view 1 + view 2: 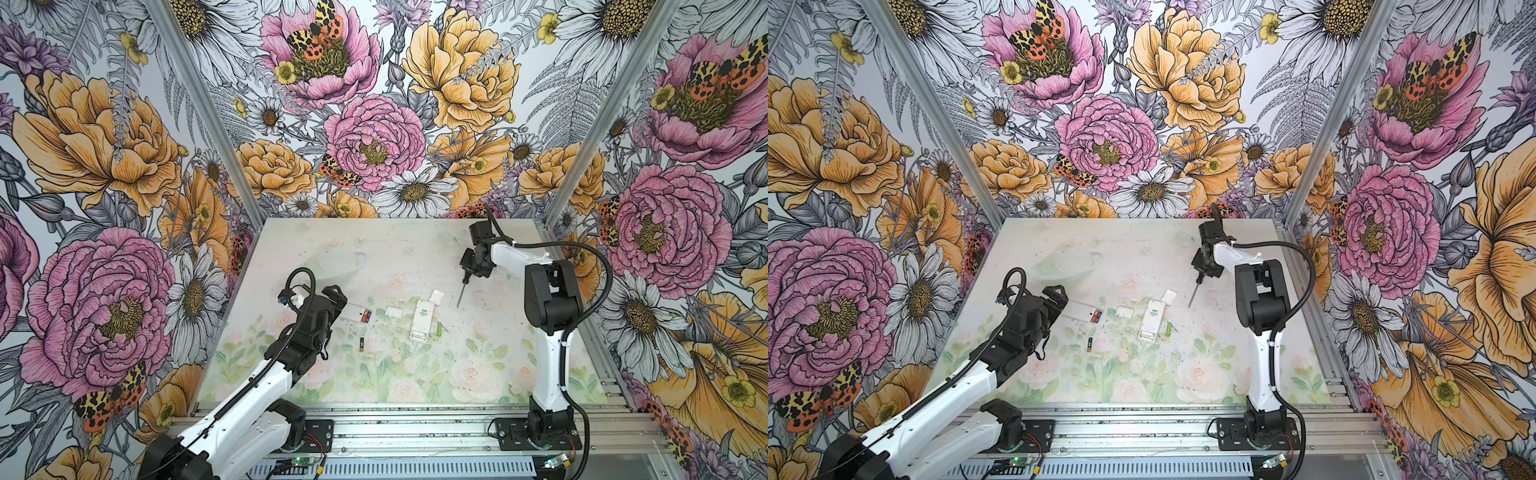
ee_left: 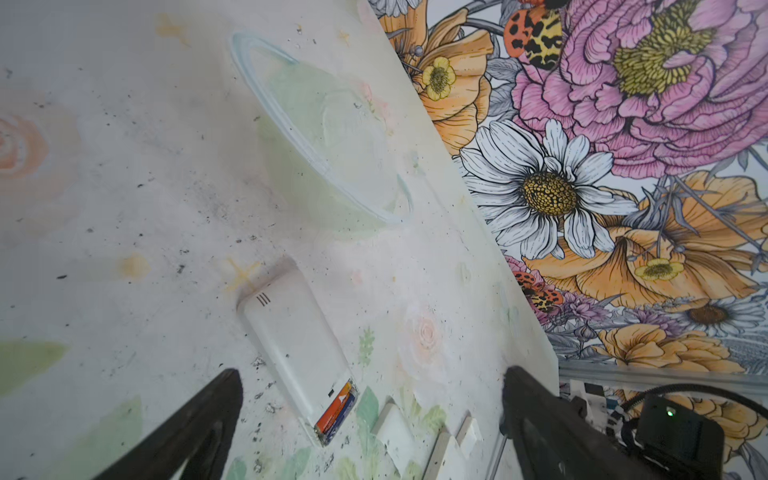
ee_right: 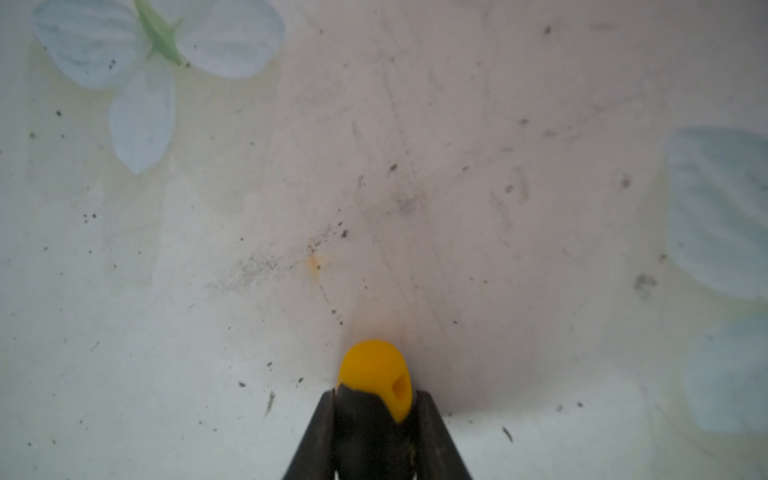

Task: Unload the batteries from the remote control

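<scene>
Batteries: two in a white remote (image 1: pixel 351 311), two loose on the surface (image 1: pixel 415 374).
Orange-red battery (image 1: pixel 366 316) and a dark one sit in the open compartment, beside the left claw (image 2: pixel 372 376), spread wide and empty. Black gold-ended battery (image 1: pixel 361 345) lies apart; lime-green battery (image 1: pixel 439 329) just beside the second remote (image 1: pixel 420 321). Right claw (image 3: pixel 374 401) grips the screwdriver (image 3: pixel 374 361) handle, clenched.

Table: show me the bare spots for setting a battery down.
Bare: the near strip of the table, in front of the black battery and green battery; also the far middle, between printed bowl and screwdriver. Crowded: the middle band, left remote through cover to right remote.
</scene>
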{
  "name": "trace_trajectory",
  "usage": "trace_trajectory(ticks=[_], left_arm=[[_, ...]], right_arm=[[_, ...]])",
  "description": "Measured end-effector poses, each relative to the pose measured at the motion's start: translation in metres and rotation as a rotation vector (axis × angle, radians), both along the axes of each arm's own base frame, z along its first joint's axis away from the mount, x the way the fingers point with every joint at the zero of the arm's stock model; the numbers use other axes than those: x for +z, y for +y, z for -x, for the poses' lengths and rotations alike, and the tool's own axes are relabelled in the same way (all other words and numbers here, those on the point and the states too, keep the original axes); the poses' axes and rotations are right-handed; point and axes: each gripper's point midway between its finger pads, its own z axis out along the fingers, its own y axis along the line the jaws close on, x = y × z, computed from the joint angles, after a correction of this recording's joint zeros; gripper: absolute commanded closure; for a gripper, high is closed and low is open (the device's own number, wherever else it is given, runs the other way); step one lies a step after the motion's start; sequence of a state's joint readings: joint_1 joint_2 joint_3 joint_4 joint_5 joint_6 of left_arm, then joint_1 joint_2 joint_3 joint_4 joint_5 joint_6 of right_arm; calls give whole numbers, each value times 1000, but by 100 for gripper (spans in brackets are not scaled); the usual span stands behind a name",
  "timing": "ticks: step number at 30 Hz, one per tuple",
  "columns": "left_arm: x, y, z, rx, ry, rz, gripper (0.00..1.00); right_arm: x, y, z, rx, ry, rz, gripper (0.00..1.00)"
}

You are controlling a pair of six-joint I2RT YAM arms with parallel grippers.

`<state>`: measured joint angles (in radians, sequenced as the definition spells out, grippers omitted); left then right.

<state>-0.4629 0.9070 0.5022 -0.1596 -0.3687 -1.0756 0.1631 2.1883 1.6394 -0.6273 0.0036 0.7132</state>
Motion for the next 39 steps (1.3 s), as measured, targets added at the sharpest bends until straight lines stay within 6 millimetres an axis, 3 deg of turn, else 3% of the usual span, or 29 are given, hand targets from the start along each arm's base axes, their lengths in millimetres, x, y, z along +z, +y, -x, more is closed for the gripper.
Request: trace_trajectory(ticks=[4, 6, 9, 12, 14, 18, 21, 28, 35, 37, 39], left_arm=[[32, -51, -23, -213, -40, -75, 1], [48, -86, -36, -352, -76, -111, 1], [65, -154, -46, -605, -135, -180, 1], [66, -225, -43, -864, -200, -254, 1], [57, -267, -33, -1028, -244, -287, 3], [36, -322, -12, -1273, -289, -237, 9], [22, -340, -12, -1348, -288, -200, 9], [17, -359, -6, -1430, -312, -166, 17], [-17, -367, -3, -1475, -238, -143, 30], [-23, -367, -2, -1480, -219, -140, 38], [-24, -367, -2, -1484, -214, -137, 58]], right_arm=[[1, 0, 4, -10, -2, -12, 100], [1, -1, 17, -19, 15, -17, 100], [8, -6, 52, -43, 58, -27, 100], [38, -7, 72, -69, 28, -51, 100], [74, -6, 76, -95, -48, -83, 100], [128, -2, 81, -131, -172, -139, 100], [140, -2, 87, -160, -197, -164, 100], [126, 0, 97, -203, -148, -180, 100], [125, 0, 98, -222, -145, -189, 100], [125, 0, 98, -226, -145, -192, 100], [125, 0, 98, -228, -144, -193, 100]])
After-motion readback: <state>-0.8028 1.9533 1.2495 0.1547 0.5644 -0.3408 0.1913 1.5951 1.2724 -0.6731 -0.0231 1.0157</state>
